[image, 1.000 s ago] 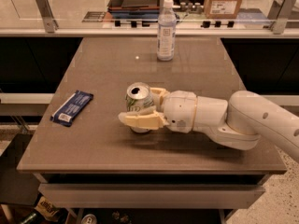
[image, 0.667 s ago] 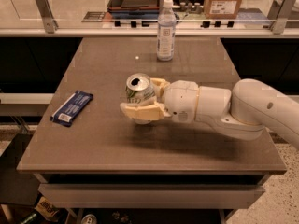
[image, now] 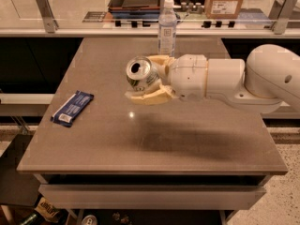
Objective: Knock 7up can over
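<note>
The 7up can [image: 139,73] is in the camera view near the middle of the grey table [image: 140,144]. It is tilted, with its silver top and open pull-tab hole facing left and toward the camera. My gripper [image: 146,78] reaches in from the right and is shut on the can, with one cream finger [image: 147,96] under it and the other behind it. The can appears lifted a little above the tabletop. The can's green and white side is mostly hidden by the fingers.
A clear plastic bottle [image: 167,27] with a white label stands upright at the table's far edge, just behind the gripper. A blue snack packet [image: 72,108] lies flat at the left. A counter with boxes [image: 225,1] runs behind the table.
The gripper has moved up with the can in it. The can has tipped further, so its top now faces left and toward the camera.
</note>
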Robot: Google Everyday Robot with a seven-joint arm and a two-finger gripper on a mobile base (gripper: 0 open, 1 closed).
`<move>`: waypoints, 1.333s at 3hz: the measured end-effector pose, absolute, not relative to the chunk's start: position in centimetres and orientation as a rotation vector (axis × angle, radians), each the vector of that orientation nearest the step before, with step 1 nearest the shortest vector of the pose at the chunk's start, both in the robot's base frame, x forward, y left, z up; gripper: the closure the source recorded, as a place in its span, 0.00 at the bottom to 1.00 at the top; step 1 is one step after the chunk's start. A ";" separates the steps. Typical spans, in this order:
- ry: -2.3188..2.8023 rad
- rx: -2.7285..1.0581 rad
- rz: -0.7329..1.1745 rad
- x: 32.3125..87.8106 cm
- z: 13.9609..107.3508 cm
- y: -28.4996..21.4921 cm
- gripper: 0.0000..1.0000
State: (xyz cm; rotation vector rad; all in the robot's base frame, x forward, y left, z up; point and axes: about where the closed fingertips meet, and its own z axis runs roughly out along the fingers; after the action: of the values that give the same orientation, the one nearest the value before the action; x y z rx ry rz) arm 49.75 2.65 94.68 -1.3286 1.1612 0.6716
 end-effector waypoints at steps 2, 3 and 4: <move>0.986 -1.504 0.387 49.6 95.7 2.3 1.00; 0.950 -1.534 0.331 49.6 95.9 2.2 1.00; 0.927 -1.552 0.297 49.7 96.0 2.2 1.00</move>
State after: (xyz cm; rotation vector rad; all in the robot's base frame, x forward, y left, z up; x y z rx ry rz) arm 49.65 2.17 95.99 -1.5516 0.9274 0.2972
